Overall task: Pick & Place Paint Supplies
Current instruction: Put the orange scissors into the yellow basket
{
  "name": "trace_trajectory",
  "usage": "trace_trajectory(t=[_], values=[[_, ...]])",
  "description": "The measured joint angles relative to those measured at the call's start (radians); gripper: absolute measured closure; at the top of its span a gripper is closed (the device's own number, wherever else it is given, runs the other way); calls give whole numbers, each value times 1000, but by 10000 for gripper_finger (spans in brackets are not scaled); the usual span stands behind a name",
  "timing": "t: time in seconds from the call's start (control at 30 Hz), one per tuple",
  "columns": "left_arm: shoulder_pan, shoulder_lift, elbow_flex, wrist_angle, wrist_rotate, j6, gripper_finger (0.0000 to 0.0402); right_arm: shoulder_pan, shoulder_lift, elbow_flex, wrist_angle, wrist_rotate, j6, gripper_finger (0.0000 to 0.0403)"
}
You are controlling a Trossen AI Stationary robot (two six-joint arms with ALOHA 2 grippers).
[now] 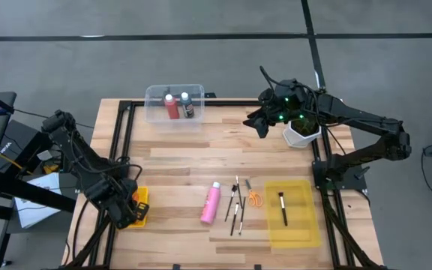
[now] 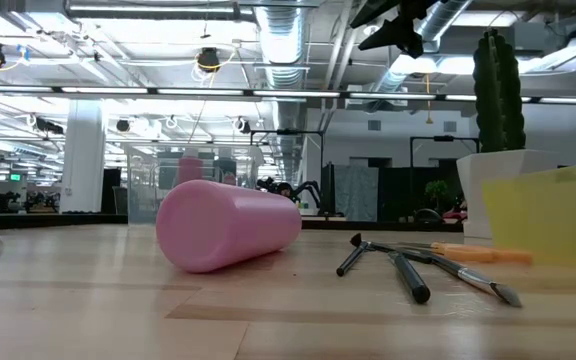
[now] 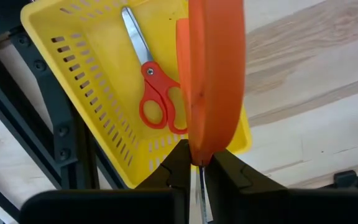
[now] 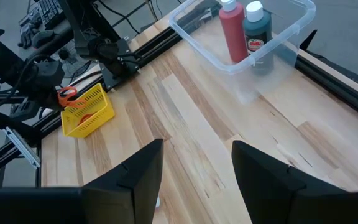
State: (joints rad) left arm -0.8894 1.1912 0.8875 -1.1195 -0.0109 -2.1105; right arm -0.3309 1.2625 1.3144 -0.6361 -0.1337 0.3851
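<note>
We have the left gripper [image 3: 194,171] pinching orange-handled scissors [image 3: 213,81] over the yellow basket [image 1: 139,206] at the table's near left, red-handled scissors [image 3: 154,93] already inside; lower them well inside the rim before letting go. Right gripper [image 4: 194,168], far right, hangs spread and empty. Pink bottle [image 1: 211,202] and brushes [image 1: 235,204] lie mid-table, near side

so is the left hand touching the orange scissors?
Touching. The left wrist view shows the left hand pinched shut on an orange scissors handle above the yellow basket.

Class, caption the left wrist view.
Left hand shut on orange scissors above yellow basket holding red scissors.
</note>
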Motion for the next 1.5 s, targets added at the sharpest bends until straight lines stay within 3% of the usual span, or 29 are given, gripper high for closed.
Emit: trace_trajectory(t=[0.2,0.4,0.77,1.5], values=[[0,8,-1,-27,0,0,383,0,0,0,0,0,0,216],[0,11,-85,6,4,-12,383,0,0,0,0,0,0,216],[4,11,-252,226,18,-13,383,0,0,0,0,0,0,216],[7,11,-280,246,19,-10,383,-49,0,0,0,-21,8,216]])
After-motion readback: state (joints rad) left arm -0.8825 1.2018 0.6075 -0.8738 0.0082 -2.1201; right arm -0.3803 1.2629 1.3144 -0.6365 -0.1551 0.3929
